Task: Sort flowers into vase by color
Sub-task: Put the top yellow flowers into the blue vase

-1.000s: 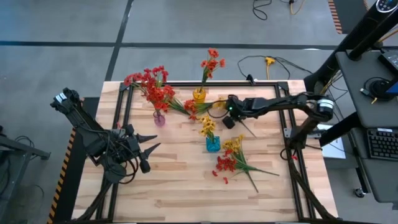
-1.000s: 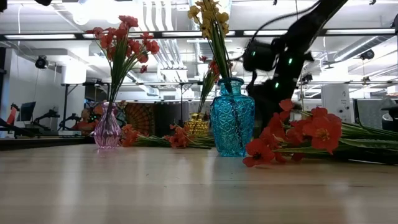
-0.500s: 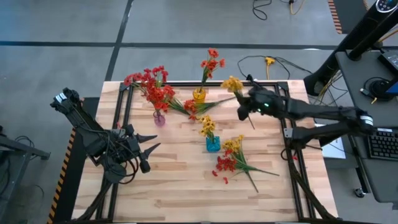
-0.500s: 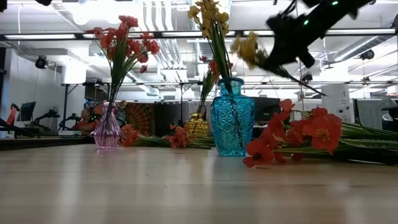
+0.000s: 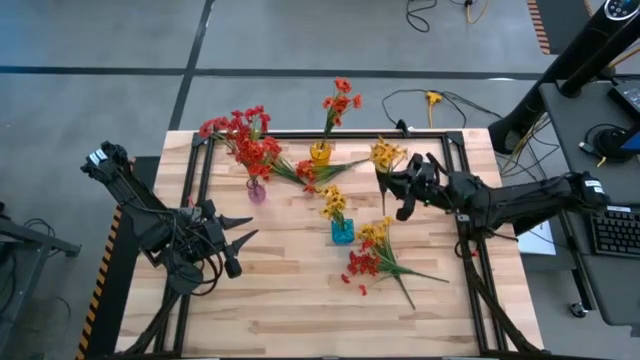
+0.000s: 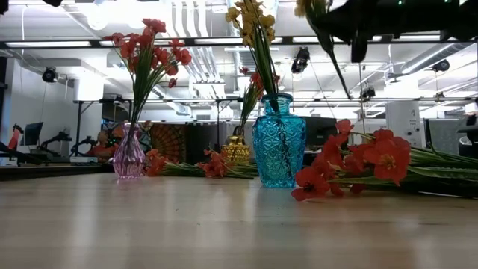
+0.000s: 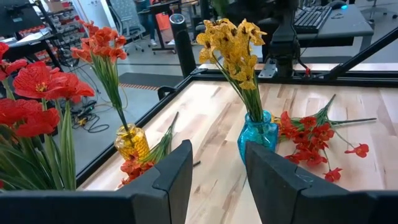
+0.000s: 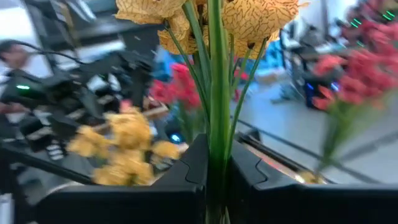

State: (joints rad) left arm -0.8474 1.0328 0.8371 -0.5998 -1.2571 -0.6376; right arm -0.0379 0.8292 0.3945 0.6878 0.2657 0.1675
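The right gripper (image 5: 398, 187) hangs above the bench (image 5: 300, 300), just right of the blue vase (image 5: 342, 231), its jaws clamped on the green stem of a yellow sprig (image 5: 385, 156) lifted clear of the wood. More yellow blooms stand in that blue vase; red ones fill the pink vase (image 5: 256, 189), orange-red ones the yellow vase (image 5: 320, 152). Loose flowers (image 5: 375, 255) lie near the blue vase. The left gripper (image 5: 240, 228) waits at the bench's left side, jaws apart, holding nothing.
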